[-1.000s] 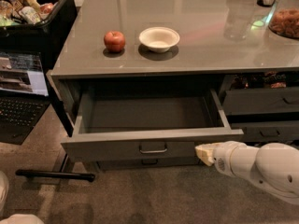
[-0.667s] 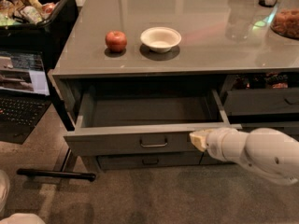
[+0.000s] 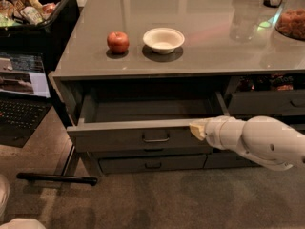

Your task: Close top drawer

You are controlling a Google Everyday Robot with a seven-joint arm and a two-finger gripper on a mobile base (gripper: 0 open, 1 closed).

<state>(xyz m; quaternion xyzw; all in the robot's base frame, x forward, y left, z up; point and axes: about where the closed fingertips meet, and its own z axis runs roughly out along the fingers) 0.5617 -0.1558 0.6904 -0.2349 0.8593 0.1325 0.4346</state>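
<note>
Dim room with brownish carpet and a big glossy grey counter (image 3: 200, 56) taking up most of the view. Up top there's a red apple (image 3: 117, 42) right next to a small white bowl (image 3: 163, 39), not touching, plus a clear glass thing (image 3: 243, 18) further right and a dish of something reddish (image 3: 291, 23) at the edge. Off to the left sits a black bin (image 3: 45, 25) stuffed with snack packs, with an open laptop (image 3: 21, 94) below it and a black bar (image 3: 57, 178) lying on the floor. The top drawer (image 3: 119, 137) is the wide one just under the counter, and it's pulled partway out, so you can see its plain grey inside, with the little metal loop handle (image 3: 156, 139) centred on the front panel. A shallower drawer (image 3: 152, 163) sits shut underneath, and narrower drawers (image 3: 264, 101) are off to the right. The white arm (image 3: 262, 140) comes in from the right, and the gripper (image 3: 198, 129) is up against the right end of the drawer's front panel, near its top edge. Honestly can't tell if it's open or closed from here, you just see a pale yellowish tip.
</note>
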